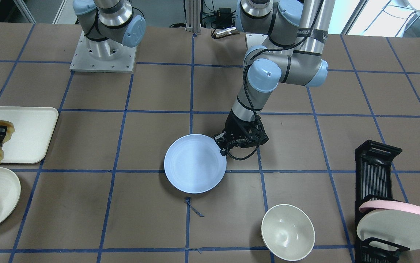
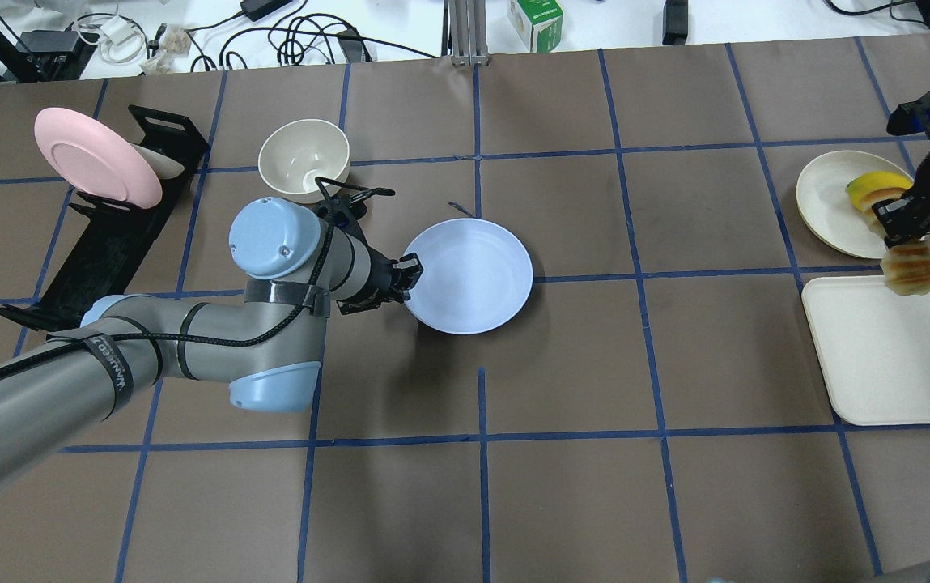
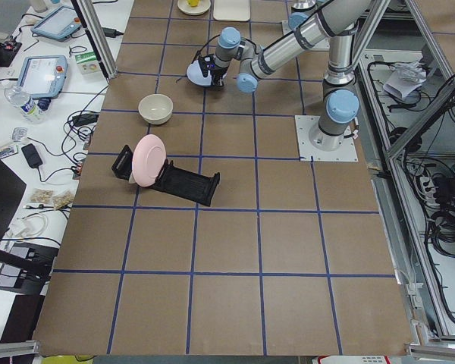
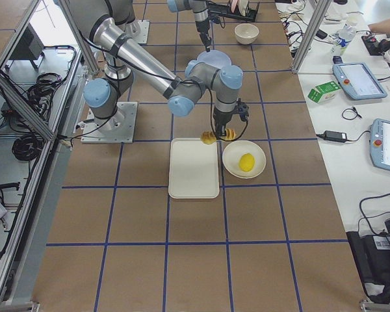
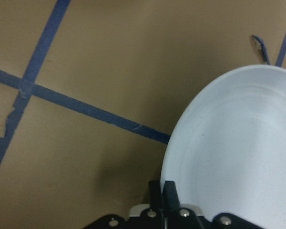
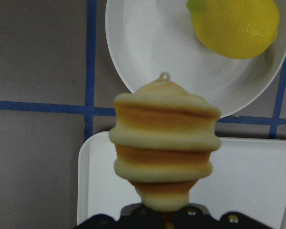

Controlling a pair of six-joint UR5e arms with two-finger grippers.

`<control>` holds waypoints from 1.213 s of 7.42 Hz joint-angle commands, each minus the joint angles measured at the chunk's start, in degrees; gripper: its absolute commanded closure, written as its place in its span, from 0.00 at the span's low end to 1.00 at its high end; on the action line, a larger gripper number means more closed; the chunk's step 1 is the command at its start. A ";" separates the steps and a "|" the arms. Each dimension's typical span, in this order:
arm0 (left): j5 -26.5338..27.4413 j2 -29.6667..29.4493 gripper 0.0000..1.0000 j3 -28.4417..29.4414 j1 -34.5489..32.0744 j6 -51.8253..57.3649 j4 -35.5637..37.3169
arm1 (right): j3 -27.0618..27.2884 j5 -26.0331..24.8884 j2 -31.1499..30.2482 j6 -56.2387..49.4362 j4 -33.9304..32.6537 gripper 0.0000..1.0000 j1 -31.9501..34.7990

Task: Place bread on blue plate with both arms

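Left arm [image 2: 189, 356] looms nearest overhead, reaching mid-table. Over the cream tray's [image 2: 893, 364] edge, well apart from the blue plate [image 2: 477, 275] (rim pinched in the left gripper's [image 2: 409, 277] narrow jaws), the right gripper [image 2: 903, 225] clamps the bread [image 2: 911, 271] aloft, beside a plated lemon [image 2: 869, 182].

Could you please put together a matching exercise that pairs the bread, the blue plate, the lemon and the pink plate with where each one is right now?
Things:
1. ridged golden-orange bread loaf
2. round pale blue plate
3. yellow lemon
4. round pink plate

Places:
A. standing on edge in the black rack
B. held in the air by the right gripper
C. gripped at its rim by the left gripper
D. lying on the small cream plate

Pairs: 1-B, 2-C, 3-D, 4-A.
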 commanded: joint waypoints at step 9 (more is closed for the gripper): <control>9.46 15.19 0.00 37.33 7.90 27.96 -70.41 | -2.10 3.11 -5.71 25.27 10.91 1.00 21.16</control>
